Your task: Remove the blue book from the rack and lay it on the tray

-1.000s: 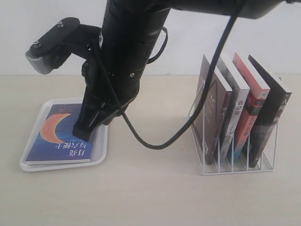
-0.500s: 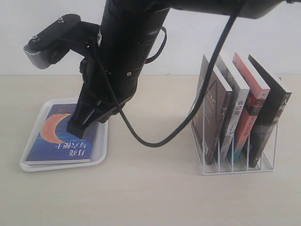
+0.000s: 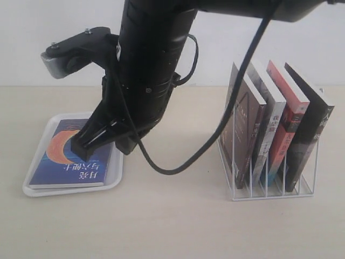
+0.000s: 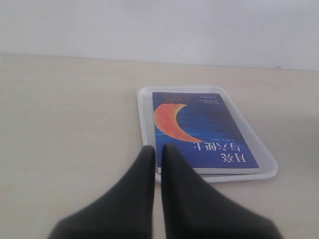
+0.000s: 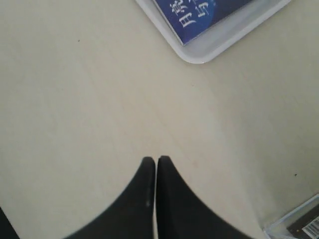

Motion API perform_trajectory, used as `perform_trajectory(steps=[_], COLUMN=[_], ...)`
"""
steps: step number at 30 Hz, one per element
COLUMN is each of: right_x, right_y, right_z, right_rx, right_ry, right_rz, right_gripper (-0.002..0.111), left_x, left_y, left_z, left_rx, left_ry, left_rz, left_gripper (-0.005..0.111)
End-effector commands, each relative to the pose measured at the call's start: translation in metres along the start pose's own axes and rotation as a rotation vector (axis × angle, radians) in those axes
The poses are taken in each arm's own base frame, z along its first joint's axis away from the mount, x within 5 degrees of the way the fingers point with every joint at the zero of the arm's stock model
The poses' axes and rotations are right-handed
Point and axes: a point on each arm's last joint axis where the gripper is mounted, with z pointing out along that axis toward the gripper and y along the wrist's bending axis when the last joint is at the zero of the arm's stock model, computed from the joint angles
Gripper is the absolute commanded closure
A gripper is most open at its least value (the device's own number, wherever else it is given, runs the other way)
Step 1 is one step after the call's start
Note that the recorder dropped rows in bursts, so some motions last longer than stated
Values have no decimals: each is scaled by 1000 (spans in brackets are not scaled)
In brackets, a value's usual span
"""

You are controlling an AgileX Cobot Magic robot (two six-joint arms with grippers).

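The dark navy-blue paperback book (image 3: pixel 62 162) lies in the flat white plastic tray (image 3: pixel 70 190), lower left (job apparently done), clear of the white wire rack (image 3: pixel 272 197). Left gripper (image 4: pixel 158 149) and right gripper (image 5: pixel 153 160): pinched together, empty.

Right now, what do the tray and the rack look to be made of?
The tray: probably moulded plastic, white, smooth and slightly glossy, with rounded corners and a soft one-piece rim. The rack: thin wire, likely metal with a white coating; its uprights are slender rods joined at the base.
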Motion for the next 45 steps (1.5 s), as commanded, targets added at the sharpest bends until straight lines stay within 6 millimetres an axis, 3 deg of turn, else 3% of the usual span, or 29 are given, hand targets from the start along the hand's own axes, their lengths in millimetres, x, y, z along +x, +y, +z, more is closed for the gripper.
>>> perform_trajectory(steps=[1, 7, 13, 21, 22, 26, 27, 30, 32, 37, 41, 45], right_x=[0, 3, 31, 94, 115, 148, 165, 187, 194, 186, 185, 198], right_y=[0, 2, 5, 8, 7, 7, 8, 10, 11, 12, 10, -10], right_z=[-7, -24, -23, 14, 32, 60, 72, 78, 74, 34, 7, -24], right_rx=[10, 11, 28, 42, 57, 69, 67, 65, 77, 131, 158, 198], right_ry=[-18, -82, -162, -129, -76, -19, 7, 25, -66, -500, -644, -734], right_rz=[26, 37, 41, 46, 27, 11, 15, 24, 24, -7, 1, 222], right_gripper=[108, 108, 108, 108, 108, 108, 108, 108, 108, 108, 108, 108], left_x=[0, 0, 0, 0, 0, 0, 0, 0, 0, 0, 0, 0], left_y=[0, 0, 0, 0, 0, 0, 0, 0, 0, 0, 0, 0], left_z=[0, 0, 0, 0, 0, 0, 0, 0, 0, 0, 0, 0], left_rx=[-3, -3, -3, -3, -3, -3, -3, -3, -3, -3, -3, -3], left_ry=[-7, -7, -7, -7, -7, -7, -7, -7, -7, -7, -7, -7], left_rz=[-8, -8, -8, -8, -8, -8, -8, -8, -8, -8, -8, -8], left_gripper=[102, 102, 102, 102, 102, 102, 102, 102, 102, 102, 102, 102])
